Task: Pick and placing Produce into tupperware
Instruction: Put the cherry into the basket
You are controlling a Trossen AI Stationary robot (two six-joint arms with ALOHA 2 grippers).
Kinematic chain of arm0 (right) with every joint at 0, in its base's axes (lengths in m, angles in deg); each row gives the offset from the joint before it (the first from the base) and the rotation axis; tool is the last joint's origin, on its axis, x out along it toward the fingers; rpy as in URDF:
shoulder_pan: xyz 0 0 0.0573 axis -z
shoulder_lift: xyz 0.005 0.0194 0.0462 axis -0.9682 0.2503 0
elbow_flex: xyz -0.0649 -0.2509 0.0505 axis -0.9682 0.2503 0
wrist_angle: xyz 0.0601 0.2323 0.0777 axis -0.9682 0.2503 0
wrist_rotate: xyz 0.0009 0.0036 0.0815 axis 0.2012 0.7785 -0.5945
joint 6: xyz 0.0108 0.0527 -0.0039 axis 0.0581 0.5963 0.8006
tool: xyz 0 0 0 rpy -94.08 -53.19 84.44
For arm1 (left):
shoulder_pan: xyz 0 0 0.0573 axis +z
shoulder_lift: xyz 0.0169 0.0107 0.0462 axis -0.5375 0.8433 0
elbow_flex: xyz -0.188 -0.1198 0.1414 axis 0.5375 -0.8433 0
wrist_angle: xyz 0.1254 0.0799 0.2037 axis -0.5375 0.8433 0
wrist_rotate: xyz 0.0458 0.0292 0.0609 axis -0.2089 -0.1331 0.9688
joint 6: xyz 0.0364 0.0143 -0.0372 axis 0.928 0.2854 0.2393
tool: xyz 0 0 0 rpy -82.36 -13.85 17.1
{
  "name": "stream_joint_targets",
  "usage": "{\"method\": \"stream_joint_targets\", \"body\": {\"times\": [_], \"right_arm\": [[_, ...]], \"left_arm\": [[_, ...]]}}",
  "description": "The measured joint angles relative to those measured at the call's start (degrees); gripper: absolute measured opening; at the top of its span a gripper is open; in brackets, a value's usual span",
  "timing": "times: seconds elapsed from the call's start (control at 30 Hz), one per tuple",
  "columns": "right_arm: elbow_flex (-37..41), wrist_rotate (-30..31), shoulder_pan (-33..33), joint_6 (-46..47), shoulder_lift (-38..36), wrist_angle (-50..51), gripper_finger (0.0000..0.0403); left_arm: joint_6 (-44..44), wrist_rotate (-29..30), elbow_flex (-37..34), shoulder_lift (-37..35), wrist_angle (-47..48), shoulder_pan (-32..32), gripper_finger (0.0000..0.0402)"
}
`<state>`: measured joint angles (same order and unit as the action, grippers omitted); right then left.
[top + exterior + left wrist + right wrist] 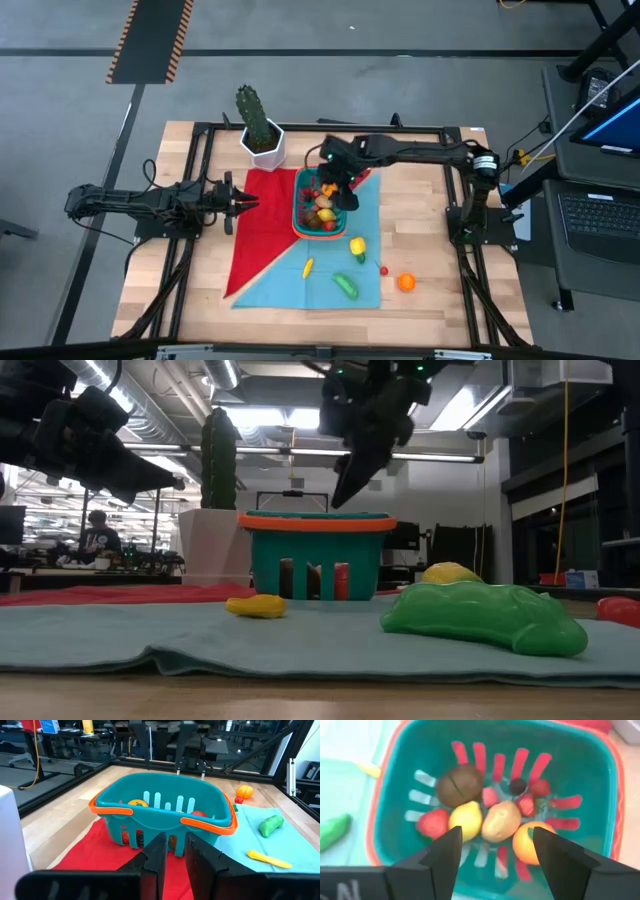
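Note:
The teal tupperware with an orange-red rim (297, 215) (110, 810) stands on a red and teal cloth at the table's middle. Inside it lie several produce pieces: a brown one (459, 785), a lemon (466, 818), a potato-like piece (501, 820), an orange (532, 840) and red ones. My right gripper (495, 837) (345, 193) hangs open above the tupperware, slanting down, with nothing between its fingers. My left gripper (176, 845) (246, 204) waits at the table's left, level, pointing at the tupperware, its fingers a narrow gap apart and empty.
On the teal cloth near the front lie a yellow pepper (357, 245), a yellow piece (308, 267), a green cucumber (345, 285) and a small red piece (384, 269); an orange (406, 282) sits on the wood. A cactus in a white pot (262, 135) stands close behind and a little left of the tupperware.

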<state>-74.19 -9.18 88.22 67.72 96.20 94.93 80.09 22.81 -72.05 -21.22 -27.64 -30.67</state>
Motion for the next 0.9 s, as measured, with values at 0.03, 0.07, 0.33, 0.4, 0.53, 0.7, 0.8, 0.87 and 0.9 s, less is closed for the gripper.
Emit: {"method": "stream_joint_targets", "body": {"times": [0.03,0.07,0.33,0.4,0.53,0.7,0.8,0.87,0.9], "right_arm": [[1.1,-1.1,0.2,0.6,-1.1,-0.3,0.0243],[2.6,-1.9,0.4,0.8,-2.3,-1.0,0.0243],[21.8,-2.1,0.1,7.0,-16.6,-17.9,0.0244],[27.0,-2.2,-0.6,8.3,-20.9,-23.1,0.0244],[37.8,-2.3,-1.7,10.7,-29.1,-32.5,0.0244],[48.5,-2.3,-2.6,14.8,-37.9,-40.4,0.0244],[53.0,-2.3,-2.9,17.4,-41.3,-40.9,0.0244],[55.3,-2.2,-2.9,18.4,-42.7,-41.6,0.0244],[56.2,-2.2,-2.9,19.3,-43.1,-41.6,0.0244]], "left_arm": [[0.0,0.0,0.0,0.0,0.0,0.0,0.0060],[0.0,0.0,0.0,0.1,0.0,0.0,0.0058],[-1.3,0.0,0.0,0.1,0.0,0.0,0.0044],[-2.4,0.0,0.0,0.1,0.0,0.0,0.0041],[-4.4,0.0,0.0,0.1,0.0,0.0,0.0034],[-4.4,0.0,0.0,0.1,0.0,0.0,0.0025],[-4.4,0.0,0.0,0.1,0.0,0.0,0.0020],[-3.6,0.0,0.0,0.1,0.0,0.0,0.0016],[-2.3,0.0,0.0,0.1,0.0,0.0,0.0014]]}}
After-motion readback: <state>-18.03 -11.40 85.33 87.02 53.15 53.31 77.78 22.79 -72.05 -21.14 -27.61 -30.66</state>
